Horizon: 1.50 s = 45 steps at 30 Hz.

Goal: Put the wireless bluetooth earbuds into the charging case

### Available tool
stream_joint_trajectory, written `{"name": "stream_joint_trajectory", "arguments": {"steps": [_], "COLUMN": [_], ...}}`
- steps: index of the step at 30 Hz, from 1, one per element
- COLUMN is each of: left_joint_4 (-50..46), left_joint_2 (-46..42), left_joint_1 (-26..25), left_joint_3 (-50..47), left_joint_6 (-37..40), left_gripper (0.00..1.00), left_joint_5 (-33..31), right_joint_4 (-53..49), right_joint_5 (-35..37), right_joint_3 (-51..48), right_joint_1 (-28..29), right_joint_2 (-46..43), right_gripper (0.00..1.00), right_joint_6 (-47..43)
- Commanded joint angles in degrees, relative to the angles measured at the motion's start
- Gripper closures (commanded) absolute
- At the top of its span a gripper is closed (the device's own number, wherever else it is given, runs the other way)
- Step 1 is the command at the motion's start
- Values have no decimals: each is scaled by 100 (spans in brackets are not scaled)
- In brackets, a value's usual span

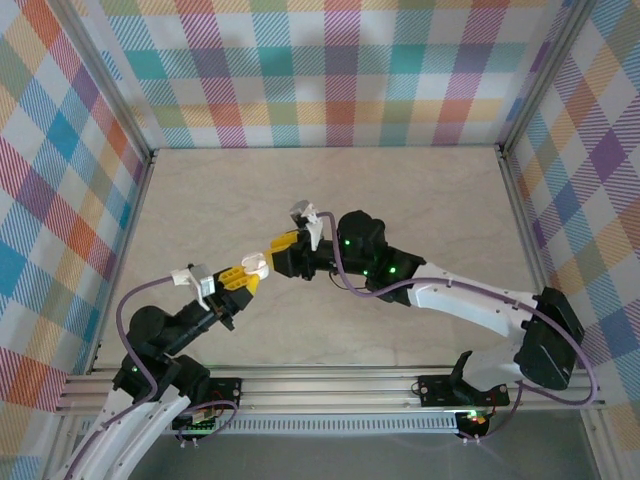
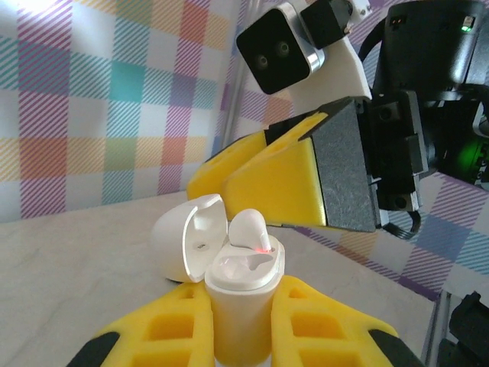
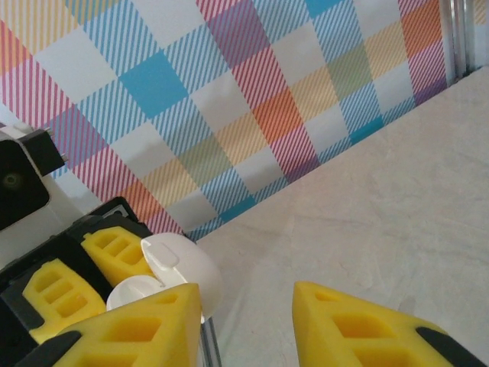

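Observation:
My left gripper (image 2: pixel 241 302) is shut on the white charging case (image 2: pixel 238 298), which stands upright with its lid (image 2: pixel 177 238) swung open to the left. One white earbud (image 2: pixel 249 228) sits in the far slot of the case, its rounded head sticking up and a red light glowing at its base. The slot beside it looks empty. My right gripper (image 3: pixel 244 310) is open with nothing between its fingers, and it hovers just above and behind the case (image 3: pixel 141 289). In the top view both grippers (image 1: pixel 243 280) (image 1: pixel 284 243) meet above mid-table, around the case (image 1: pixel 255 264).
The marbled tabletop (image 1: pixel 420 200) is walled by checked cloth panels (image 1: pixel 330 70) at the back and both sides. The right arm's black wrist (image 2: pixel 428 115) looms close over the case. An aluminium rail (image 1: pixel 330 385) runs along the near edge.

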Motion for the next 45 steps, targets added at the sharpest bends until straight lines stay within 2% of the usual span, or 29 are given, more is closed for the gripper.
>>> {"name": "stream_joint_trajectory", "arguments": {"steps": [1,6,10,12,15,18,20,23,25,28,33,39,45], "left_joint_4": [-808,-1789,-2670,-2988,-3359,-3692,-3812,-3964,-3979,-4009,-4031,-4075,-4063], "left_joint_2": [-184,-202,-333,-434,-544,-614,-723,-711,-732,-729,-733,-729,-729], "left_joint_1": [-50,-50,-50,-50,-50,-50,-50,-50,-50,-50,-51,-50,-50], "left_joint_3": [330,647,1129,1349,1538,1607,1584,1625,1625,1634,1616,1599,1564], "left_joint_6": [278,550,896,1009,1018,962,850,808,785,771,736,735,727], "left_gripper": [100,100,100,100,100,100,100,100,100,100,100,100,100], "left_joint_5": [-62,-355,-824,-1027,-1260,-1255,-1289,-1346,-1389,-1439,-1572,-1689,-1706], "right_joint_4": [3,-435,-692,-911,-1724,-2004,-2116,-1992,-1905,-2183,-3193,-4801,-6189], "right_joint_5": [216,231,335,664,1631,1630,1540,1281,1054,586,34,205,954], "right_joint_3": [354,622,820,874,957,813,832,850,949,1530,3039,4861,6312], "right_joint_1": [15,-25,-53,-63,-145,-456,-511,-511,-502,-457,-303,-139,112], "right_joint_2": [169,372,394,384,510,810,1101,1601,2008,2811,4099,5324,6128], "right_gripper": [62,55,50,49,47,45,49,65,67,68,63,57,57], "right_joint_6": [329,322,370,443,863,1598,1800,2001,2182,2181,1629,830,171]}}
